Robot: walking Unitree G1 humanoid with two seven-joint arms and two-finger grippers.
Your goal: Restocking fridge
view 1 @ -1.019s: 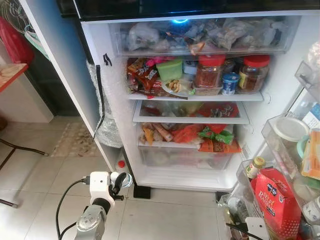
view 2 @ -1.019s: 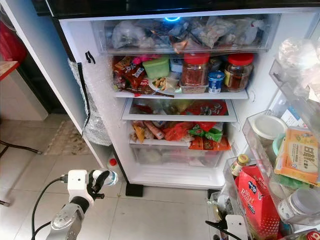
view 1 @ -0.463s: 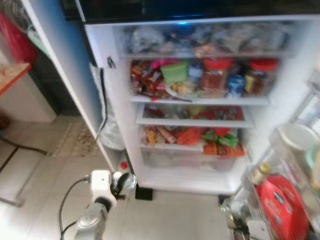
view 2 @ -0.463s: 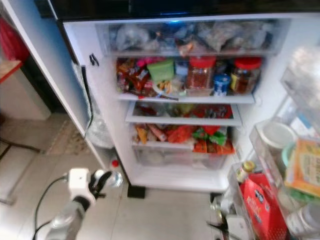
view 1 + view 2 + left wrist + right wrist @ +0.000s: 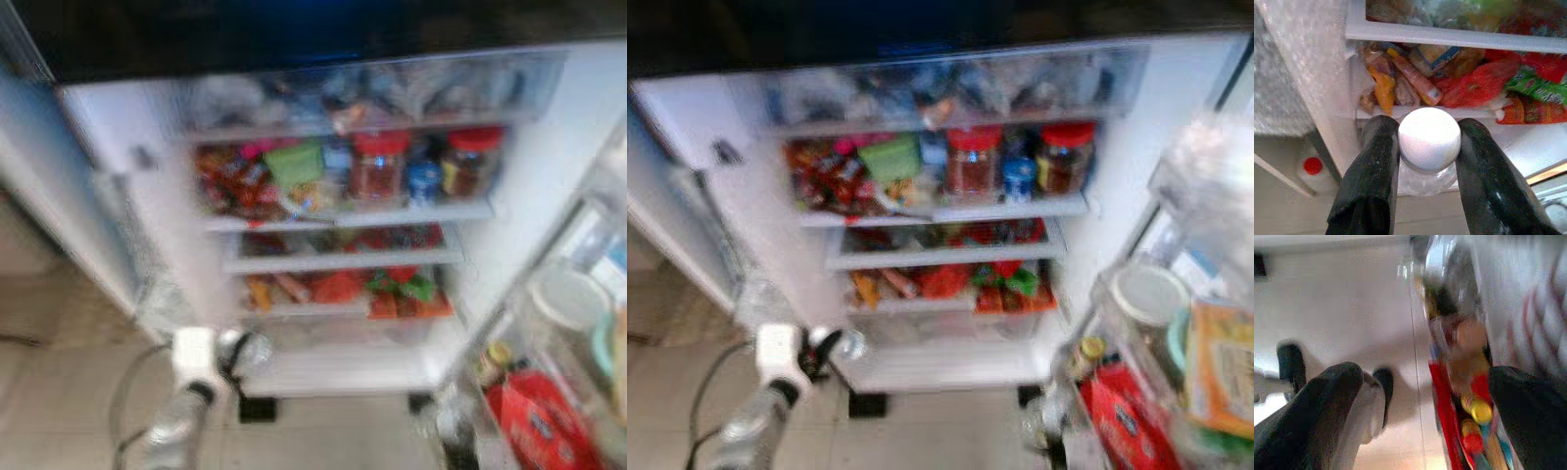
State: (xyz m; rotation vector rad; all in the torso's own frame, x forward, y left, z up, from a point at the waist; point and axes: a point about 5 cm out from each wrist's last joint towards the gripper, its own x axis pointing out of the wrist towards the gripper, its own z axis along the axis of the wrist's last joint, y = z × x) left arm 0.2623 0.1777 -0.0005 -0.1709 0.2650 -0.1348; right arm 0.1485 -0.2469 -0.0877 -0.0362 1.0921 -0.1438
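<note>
Bottle [image 5: 1429,142] | clamped in left gripper [image 5: 1427,147] | before open fridge [image 5: 509,235]

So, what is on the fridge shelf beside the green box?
On the shelf, right of the green box, stand two red-lidded jars with a small blue-and-white tub between them. To its left lie reddish packets. Anything behind is hidden, and blur hides labels.

Tiled floor [image 5: 59,411] extends left of the appliance. A red-capped bottle [image 5: 1313,169] stands on it beside a bubble-wrapped object [image 5: 1278,88].
</note>
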